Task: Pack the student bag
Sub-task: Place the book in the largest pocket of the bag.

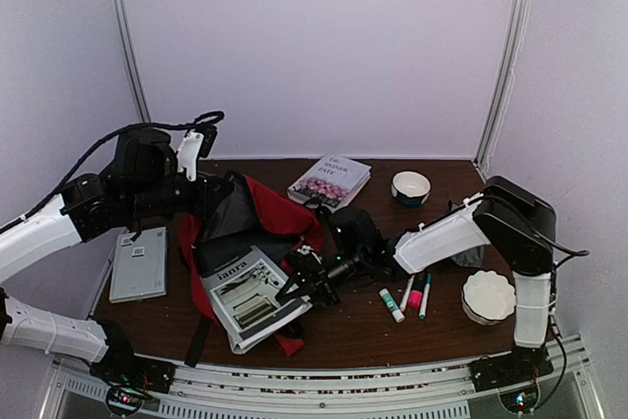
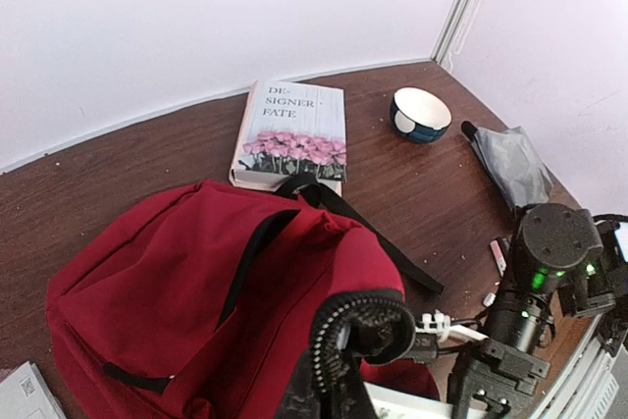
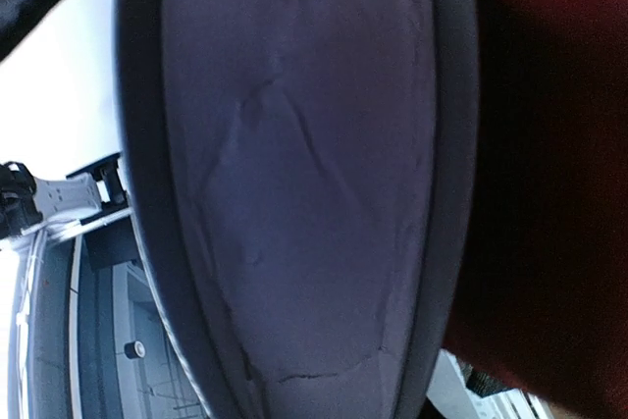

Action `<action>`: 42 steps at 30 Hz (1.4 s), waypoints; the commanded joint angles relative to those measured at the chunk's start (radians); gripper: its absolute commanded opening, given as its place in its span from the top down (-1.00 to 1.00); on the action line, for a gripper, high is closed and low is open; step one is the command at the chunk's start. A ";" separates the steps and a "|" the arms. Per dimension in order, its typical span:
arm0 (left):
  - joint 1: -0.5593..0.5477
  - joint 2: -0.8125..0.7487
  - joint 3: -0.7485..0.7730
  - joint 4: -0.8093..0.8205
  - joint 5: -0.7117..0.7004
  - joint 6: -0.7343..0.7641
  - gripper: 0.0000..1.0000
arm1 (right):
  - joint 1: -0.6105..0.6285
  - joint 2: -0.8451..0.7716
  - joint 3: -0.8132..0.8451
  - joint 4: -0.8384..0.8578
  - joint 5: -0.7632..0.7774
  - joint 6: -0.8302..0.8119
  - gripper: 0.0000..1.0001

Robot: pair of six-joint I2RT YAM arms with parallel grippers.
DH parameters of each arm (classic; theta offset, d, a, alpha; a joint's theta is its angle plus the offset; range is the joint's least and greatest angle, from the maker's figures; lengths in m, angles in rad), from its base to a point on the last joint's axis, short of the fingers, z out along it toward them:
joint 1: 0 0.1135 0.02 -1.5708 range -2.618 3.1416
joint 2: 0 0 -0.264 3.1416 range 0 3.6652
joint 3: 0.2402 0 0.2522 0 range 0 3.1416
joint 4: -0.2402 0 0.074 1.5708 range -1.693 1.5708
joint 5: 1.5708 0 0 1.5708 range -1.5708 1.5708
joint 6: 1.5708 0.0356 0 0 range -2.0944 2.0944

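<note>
Your left gripper (image 1: 213, 193) is pinched tight on the student bag's (image 1: 280, 215) raised far rim. The bag lies left of centre. Your right gripper (image 1: 297, 288) hovers at its open mouth, and you cannot tell how its fingers stand.

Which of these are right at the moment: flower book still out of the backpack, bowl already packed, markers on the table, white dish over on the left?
1. The flower book lies on the table, outside the backpack. True.
2. The bowl sits inside the backpack. False: it stands on the table, to the right of the book.
3. The markers lie on the table, to the right of the backpack. True.
4. The white dish sits on the left, beside the grey tablet. False: the dish is at the right side of the table, just right of the markers. The tablet lies on the left.
</note>
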 commanded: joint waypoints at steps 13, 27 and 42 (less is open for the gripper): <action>-0.014 -0.084 -0.102 0.063 0.047 0.044 1.00 | -0.100 0.206 0.394 -0.391 0.174 -0.283 -0.27; -0.015 -0.072 -0.148 0.119 -0.019 0.074 1.00 | -0.111 -0.187 0.235 -0.787 0.439 -0.792 -0.60; -0.013 -0.084 -0.143 0.108 -0.052 0.053 1.00 | 0.109 -0.302 0.167 -0.826 0.906 -1.772 1.00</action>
